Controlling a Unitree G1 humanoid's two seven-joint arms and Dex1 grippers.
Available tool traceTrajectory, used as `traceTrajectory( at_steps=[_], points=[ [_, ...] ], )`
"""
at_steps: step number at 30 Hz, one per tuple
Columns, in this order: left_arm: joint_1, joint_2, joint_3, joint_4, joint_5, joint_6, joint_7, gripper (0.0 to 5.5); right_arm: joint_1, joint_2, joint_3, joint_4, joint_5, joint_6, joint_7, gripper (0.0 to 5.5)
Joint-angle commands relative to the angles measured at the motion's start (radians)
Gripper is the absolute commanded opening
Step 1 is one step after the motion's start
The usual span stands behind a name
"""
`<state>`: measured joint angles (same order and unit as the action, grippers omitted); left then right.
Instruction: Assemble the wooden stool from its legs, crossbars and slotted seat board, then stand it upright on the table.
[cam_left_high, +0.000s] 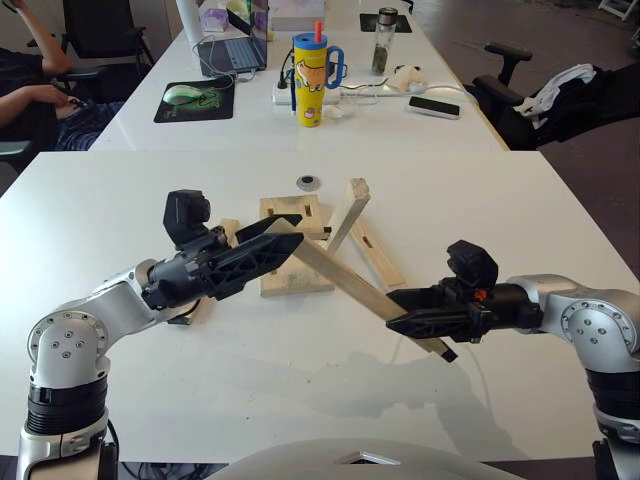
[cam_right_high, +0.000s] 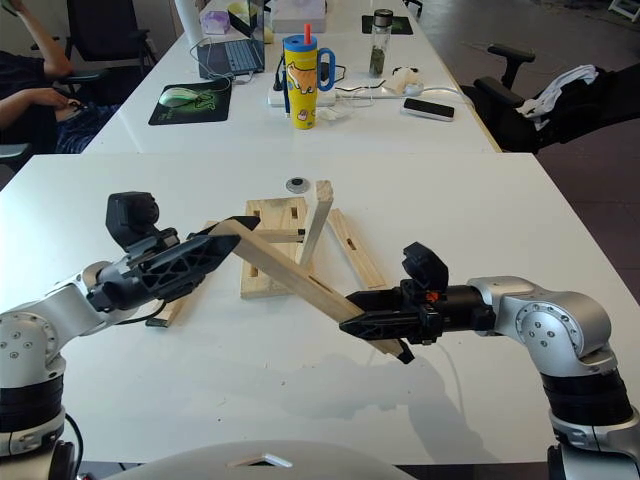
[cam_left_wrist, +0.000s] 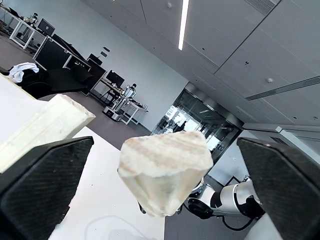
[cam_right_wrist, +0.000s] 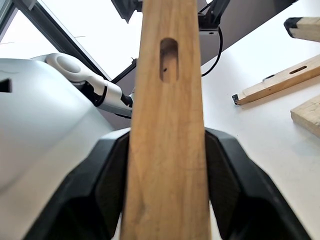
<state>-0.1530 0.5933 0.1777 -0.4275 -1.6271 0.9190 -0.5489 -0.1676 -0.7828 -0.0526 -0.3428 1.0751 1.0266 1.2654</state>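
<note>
Right gripper (cam_left_high: 392, 311): fingers squeeze the long leg (cam_left_high: 340, 280) at its near right end, so it stays up off the table (cam_left_high: 500, 220) | Left gripper (cam_left_high: 283, 232): fingers wide around the leg's high end, maybe to guide it | Seat board (cam_left_high: 288, 280): lies flat mid-table, just behind the leg.

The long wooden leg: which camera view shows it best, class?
The left eye view: the long wooden leg runs in full, slanting from the left hand to the right hand. The right eye view matches. The left wrist view gives its cut end; the right wrist view, a close slotted stretch.
</note>
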Motion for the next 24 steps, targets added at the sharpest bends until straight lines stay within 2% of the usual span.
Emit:
traceTrajectory(
  at_steps=[1, 8, 16, 24],
  points=[
    [-0.006, 0.013, -0.023, -0.002, 0.022, 0.019, -0.001, 5.32, -0.007, -0.004, 0.008, -0.015, -0.003, -0.014, 0.007, 2.06],
    [-0.016, 0.011, -0.036, -0.003, 0.017, 0.026, -0.002, 5.32, -0.013, 0.011, 0.021, -0.025, -0.002, -0.017, -0.006, 2.06],
    [-0.015, 0.021, -0.035, 0.009, 0.010, 0.041, -0.015, 4.29, -0.012, 0.020, 0.027, -0.029, 0.004, -0.022, -0.019, 2.06],
    [-0.007, 0.029, -0.033, 0.008, 0.008, 0.048, -0.021, 3.03, -0.016, 0.020, 0.024, -0.029, 0.013, -0.017, -0.017, 2.06]
  ],
)
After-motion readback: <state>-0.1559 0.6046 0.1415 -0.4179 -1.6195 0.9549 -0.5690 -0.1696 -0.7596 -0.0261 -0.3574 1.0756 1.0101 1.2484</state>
